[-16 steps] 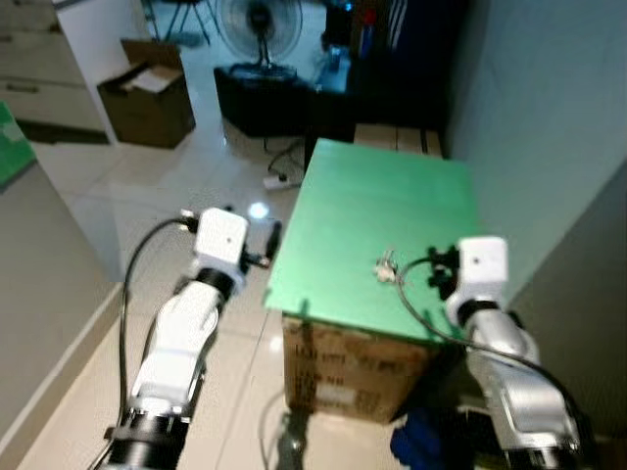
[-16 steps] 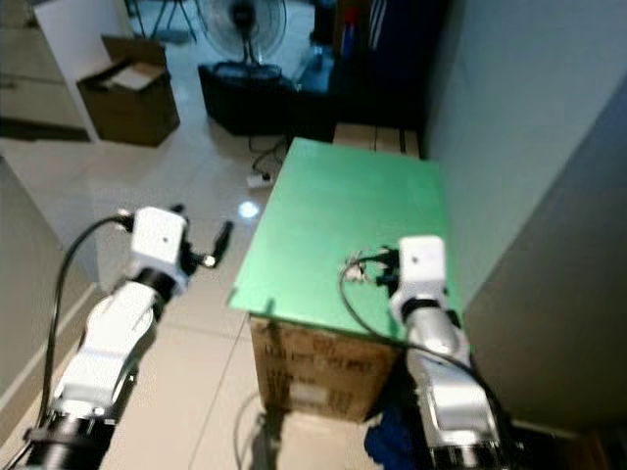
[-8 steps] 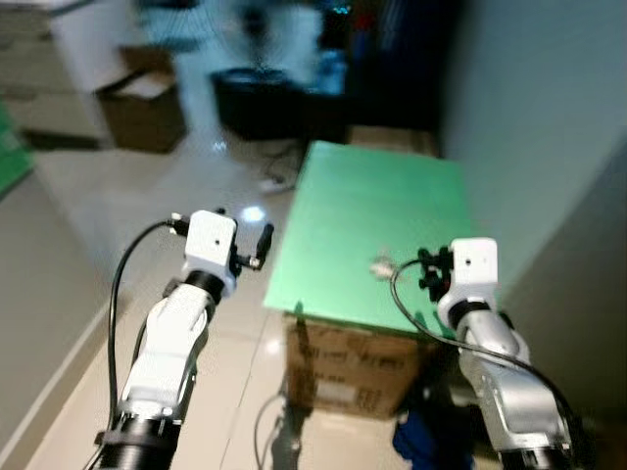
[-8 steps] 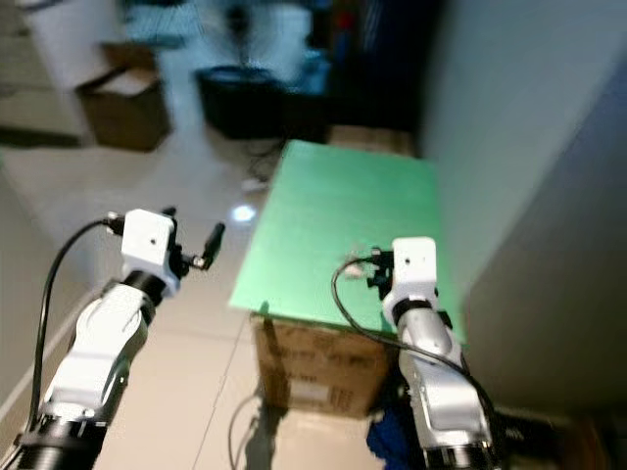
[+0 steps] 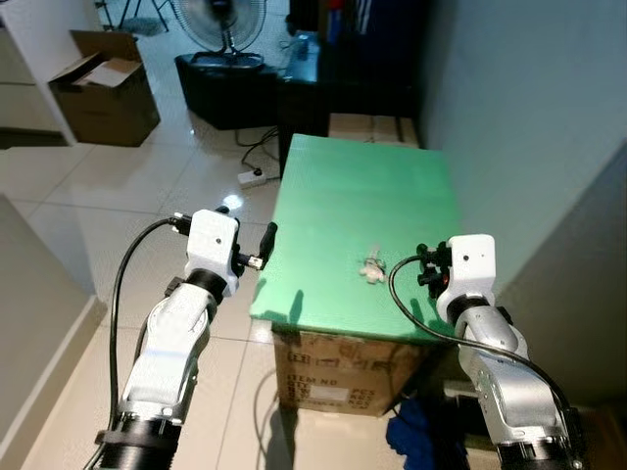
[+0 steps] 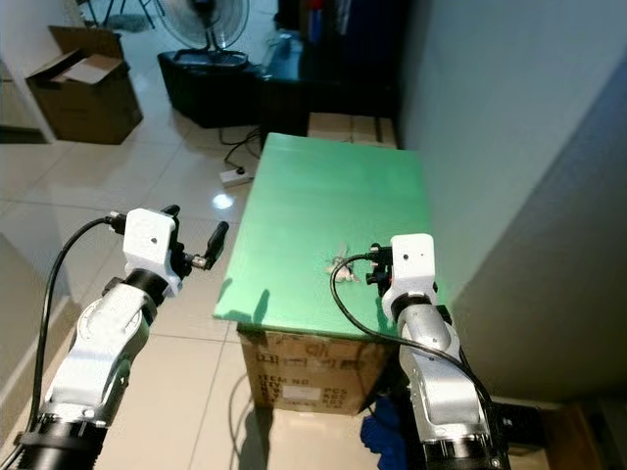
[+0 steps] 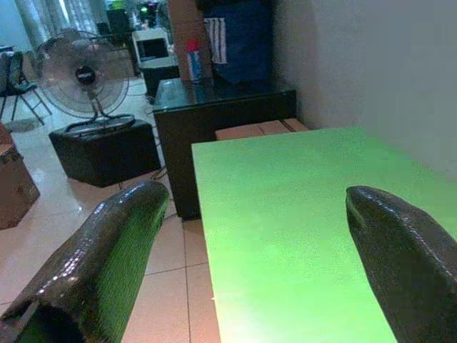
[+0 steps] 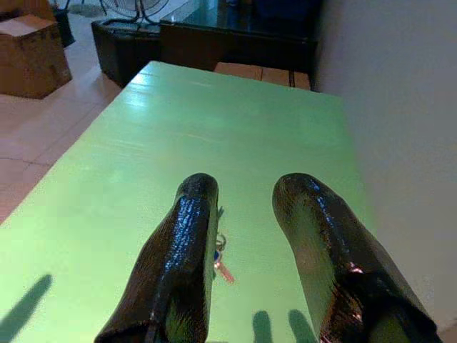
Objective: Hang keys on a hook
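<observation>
two silver arms reach forward on either side of a green desk (image 5: 362,211) whose flat top sits on a cardboard box (image 5: 338,372) with printed lettering on its front. the keys (image 5: 371,267) lie flat on the green top, toward the near edge and closer to the wall side, touching nothing else. in the right wrist view they appear as a small bunch (image 8: 220,259) with a reddish tag, just beyond and partly hidden by one black finger (image 8: 178,257).

the right end effector (image 5: 425,266) hovers above the desk just beside the keys, on their right, with its fingers parted by a modest gap and nothing between them. a black cable loops from its wrist down over the desk edge.

the left end effector (image 5: 261,245) is held off the left edge of the desk, above the tiled floor (image 5: 147,196), well apart from the keys. its fingers (image 7: 107,264) are spread wide and hold nothing; the green top fills the space seen between them.

a grey wall (image 5: 529,127) runs along the right of the desk. farther back stand a dark low cabinet (image 5: 323,93), a standing fan (image 5: 220,20) on a black base, and an open cardboard carton (image 5: 103,88) on the floor. a white power strip (image 5: 253,177) with a cord lies on the tiles near the desk's far left corner. something blue (image 5: 411,436) lies on the floor by the box.
</observation>
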